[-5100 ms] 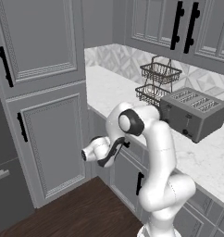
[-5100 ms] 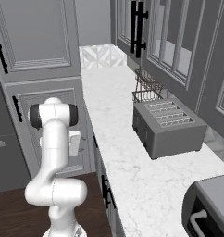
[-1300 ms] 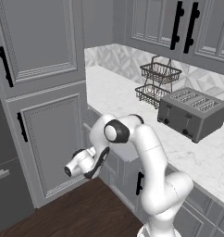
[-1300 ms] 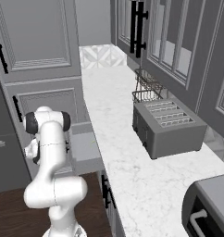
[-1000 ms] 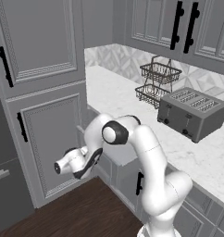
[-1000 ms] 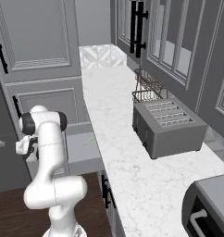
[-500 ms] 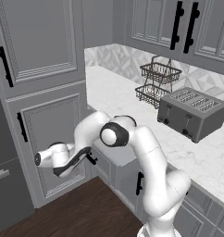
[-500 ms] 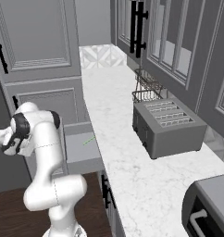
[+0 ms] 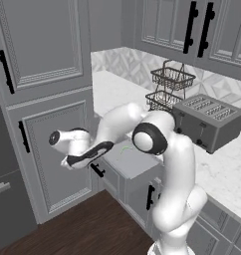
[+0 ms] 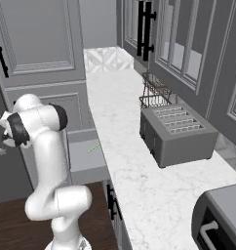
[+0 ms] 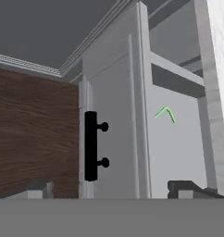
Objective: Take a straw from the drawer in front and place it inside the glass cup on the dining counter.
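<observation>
Left base view: the white arm bends down and out to the left, away from the wall counter (image 9: pixel 227 169). The gripper (image 9: pixel 85 160) hangs in front of the tall grey cabinet door (image 9: pixel 53 149), near the drawer (image 9: pixel 123 167) but not touching it. From this side I cannot tell how far apart its fingers are. The drawer is pulled out. Its small black handle (image 9: pixel 97 170) sticks out at the front. A thin green line, the straw (image 9: pixel 123 149), lies on the drawer's grey floor. On the counter stand a grey toaster (image 9: pixel 208 121) and a wire basket rack (image 9: pixel 168 88).

Right base view: the arm stands at the left. The drawer (image 10: pixel 88 156) is open below the edge of the marble counter (image 10: pixel 134 161). The straw (image 10: pixel 94 147) lies inside it, near the counter side. The toaster (image 10: pixel 176 133) sits further back on the counter, with the wire rack (image 10: pixel 154 93) behind it.

Hand view: the two dark finger tips sit far apart, one at each bottom corner, with nothing between them. The gripper (image 11: pixel 123 190) is open and holds nothing. The drawer front (image 11: pixel 116 134) and its black handle (image 11: pixel 91 146) are between the tips but a bit away from them. Inside the drawer the straw (image 11: pixel 165 114) shows as a bent green shape. Brown wood floor (image 11: pixel 35 134) is on the left.
</observation>
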